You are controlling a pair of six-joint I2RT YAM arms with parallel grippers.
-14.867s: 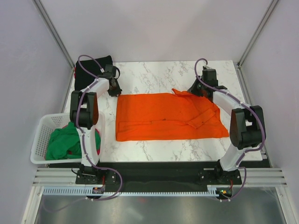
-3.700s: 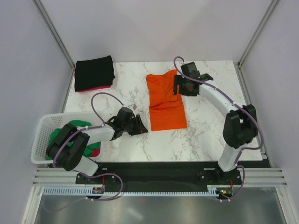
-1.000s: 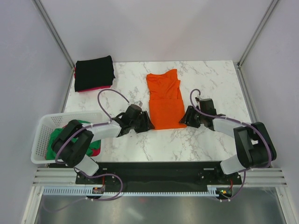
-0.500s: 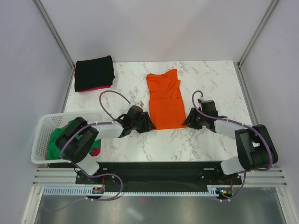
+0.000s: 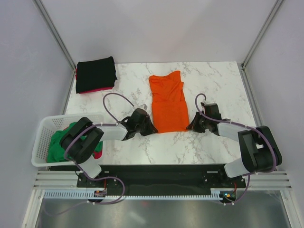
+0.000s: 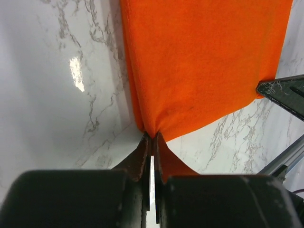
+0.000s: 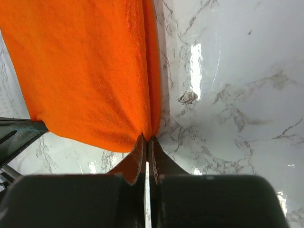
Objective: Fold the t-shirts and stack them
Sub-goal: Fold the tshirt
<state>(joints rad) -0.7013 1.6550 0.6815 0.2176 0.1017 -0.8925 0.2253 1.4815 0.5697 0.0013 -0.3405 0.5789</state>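
An orange t-shirt lies folded into a long strip on the marble table, its near edge toward the arms. My left gripper is shut on the shirt's near left corner. My right gripper is shut on the near right corner. Both wrist views show the jaws pinching orange fabric at the tips. At the back left lies a folded black t-shirt on a pink-red one. A green t-shirt sits crumpled in the basket.
A white lattice basket stands at the table's front left corner beside the left arm. Grey walls and frame posts close in the table at the back and sides. Bare marble lies right of the orange shirt.
Both grippers moved to the orange shirt's near corners and closed on them. The shirt itself has been folded from a wide spread into a narrow strip.
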